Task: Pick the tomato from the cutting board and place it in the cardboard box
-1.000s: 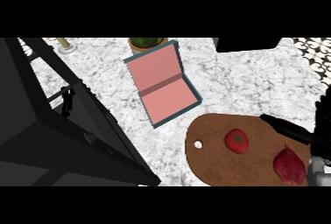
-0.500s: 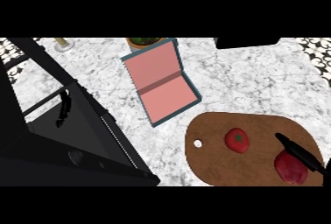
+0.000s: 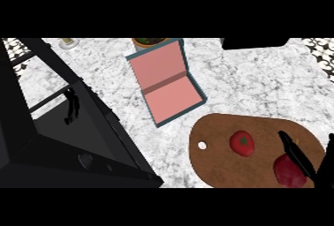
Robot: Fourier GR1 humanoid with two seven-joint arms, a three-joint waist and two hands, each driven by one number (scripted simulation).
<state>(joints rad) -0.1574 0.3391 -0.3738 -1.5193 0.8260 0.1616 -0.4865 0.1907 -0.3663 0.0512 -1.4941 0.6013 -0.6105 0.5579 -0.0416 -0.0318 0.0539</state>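
A red tomato (image 3: 243, 142) with a green stem star lies on the brown oval cutting board (image 3: 218, 163) at the lower right. The open box (image 3: 166, 84), pink inside with teal edges, lies flat on the marble counter up and to the left of the board. My right hand (image 3: 297, 153) comes in from the lower right with straight black fingers over the board's right part. It is a short way right of the tomato, apart from it and holding nothing. My left hand does not show.
A dark red round item (image 3: 289, 171) lies on the board, partly under my right hand. A tall black open-framed object fills the left side. A potted plant (image 3: 149, 41), a small bottle (image 3: 67, 43) and a black object (image 3: 254, 42) stand along the far edge.
My right hand's fingertips have moved down and slightly right, from the board's upper right edge to over its right part. The tomato and box have not moved.
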